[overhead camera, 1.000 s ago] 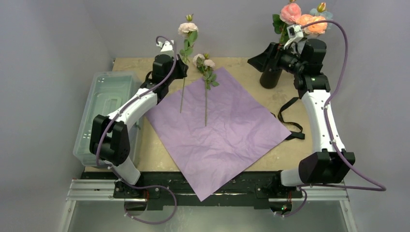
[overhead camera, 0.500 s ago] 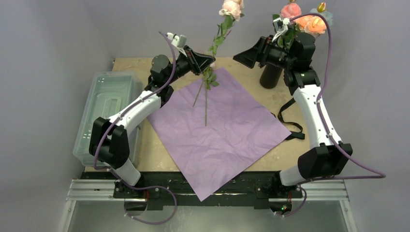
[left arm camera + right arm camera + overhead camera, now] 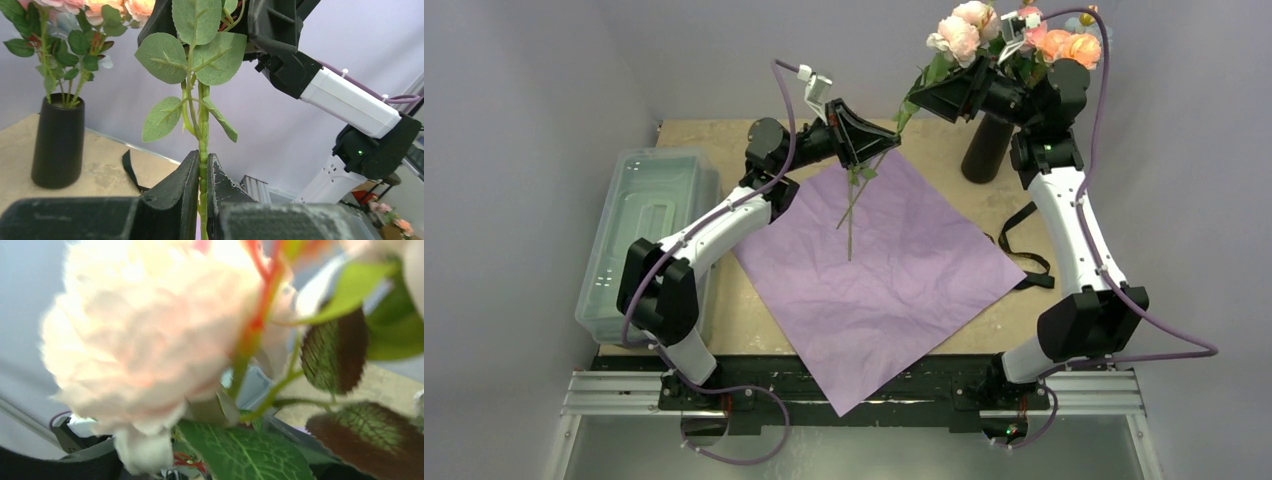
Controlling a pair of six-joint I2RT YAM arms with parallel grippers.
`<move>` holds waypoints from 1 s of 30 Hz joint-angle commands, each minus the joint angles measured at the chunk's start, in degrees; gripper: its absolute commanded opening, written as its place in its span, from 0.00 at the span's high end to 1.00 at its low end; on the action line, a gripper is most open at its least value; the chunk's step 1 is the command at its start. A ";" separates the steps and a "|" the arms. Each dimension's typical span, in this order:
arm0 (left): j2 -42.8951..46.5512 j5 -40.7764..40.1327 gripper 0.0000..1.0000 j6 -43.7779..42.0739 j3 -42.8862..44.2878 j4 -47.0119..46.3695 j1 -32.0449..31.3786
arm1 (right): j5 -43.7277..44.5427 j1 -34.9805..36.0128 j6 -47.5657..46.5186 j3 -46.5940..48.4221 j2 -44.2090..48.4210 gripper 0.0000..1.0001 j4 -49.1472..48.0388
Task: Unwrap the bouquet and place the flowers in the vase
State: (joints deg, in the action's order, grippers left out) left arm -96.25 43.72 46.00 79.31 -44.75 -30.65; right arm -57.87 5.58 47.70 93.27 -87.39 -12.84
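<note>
My left gripper is shut on the green stem of a pale pink rose, holding it up and tilted to the right above the lilac paper. My right gripper is open, with its fingers either side of the leafy upper stem just below the bloom. The bloom fills the right wrist view and hides part of that gripper's own jaws. The black vase stands at the back right with pink and peach flowers in it. Another flower's stem lies on the paper.
A clear plastic bin sits along the table's left edge. The black ribbon lies loose on the table by the paper's right corner, in front of the vase. The grey back wall is close behind the vase.
My left gripper has lifted the rose off the paper and carried it up and right. My right gripper has swung left from the vase to the rose's upper stem.
</note>
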 commanded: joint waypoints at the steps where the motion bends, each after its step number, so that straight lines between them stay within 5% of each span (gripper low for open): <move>1: -0.82 3.76 1.00 4.44 2.33 -6.44 0.02 | -3.04 0.11 3.82 3.63 0.24 0.32 -5.52; 9: -0.26 5.09 1.00 2.41 0.76 -4.39 0.13 | -2.54 -0.03 3.89 4.34 0.18 0.99 -5.13; 11: 0.47 3.21 0.94 -1.15 0.92 0.84 0.29 | -2.28 -0.23 3.12 4.78 0.37 1.00 -4.41; 17: 1.93 -1.83 0.06 -8.33 1.52 11.26 3.51 | -2.03 -4.22 1.24 7.09 0.50 1.00 -1.88; 25: 2.99 -21.08 0.00 -17.76 7.05 32.43 7.04 | 2.76 -14.02 -14.78 17.72 -0.81 1.00 14.21; 30: 1.84 -20.56 0.00 -14.75 7.97 33.63 10.30 | 12.01 -16.37 -30.08 29.12 -3.82 1.00 25.28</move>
State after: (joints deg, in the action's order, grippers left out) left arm -95.88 26.61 31.53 86.26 -12.97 -22.76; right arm -54.15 -9.96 32.60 114.69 -90.35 2.79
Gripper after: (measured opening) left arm 0.996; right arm 0.046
